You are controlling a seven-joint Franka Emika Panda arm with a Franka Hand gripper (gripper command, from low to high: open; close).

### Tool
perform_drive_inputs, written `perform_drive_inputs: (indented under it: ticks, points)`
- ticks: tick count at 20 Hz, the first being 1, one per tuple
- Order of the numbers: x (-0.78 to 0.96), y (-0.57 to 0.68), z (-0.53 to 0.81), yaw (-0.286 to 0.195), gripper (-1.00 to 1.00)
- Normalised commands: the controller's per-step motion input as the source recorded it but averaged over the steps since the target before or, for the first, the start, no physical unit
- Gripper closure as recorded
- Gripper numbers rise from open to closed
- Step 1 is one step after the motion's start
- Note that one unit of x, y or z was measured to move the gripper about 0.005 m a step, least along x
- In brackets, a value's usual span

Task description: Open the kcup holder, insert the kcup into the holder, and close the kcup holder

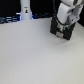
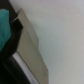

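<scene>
The kcup holder (image 1: 62,34) is a black box with pale front marks, at the back of the exterior view's right. My gripper (image 1: 59,24) hangs from the white arm right over it and its dark fingers merge with the box, so I cannot make out how the jaws stand. In the wrist view the kcup holder (image 2: 30,55) shows very close as a grey-tan slanted face with a black edge. A blurred teal-green patch (image 2: 4,25) sits beside that edge. I cannot tell whether it is the kcup. No kcup shows in the exterior view.
A slim white bottle-shaped post (image 1: 25,10) stands at the back of the exterior view's left, among dark clutter along the rear edge. The white table (image 1: 35,60) spreads across the front.
</scene>
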Motion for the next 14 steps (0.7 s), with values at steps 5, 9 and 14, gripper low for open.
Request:
perform_drive_inputs:
  ticks: [5, 9, 14]
  points:
    - [-0.46, 0.42, 0.32, 0.101, -1.00]
    - [0.02, 0.13, 0.94, 0.038, -1.00]
    - [0.03, 0.01, 0.32, -0.025, -1.00]
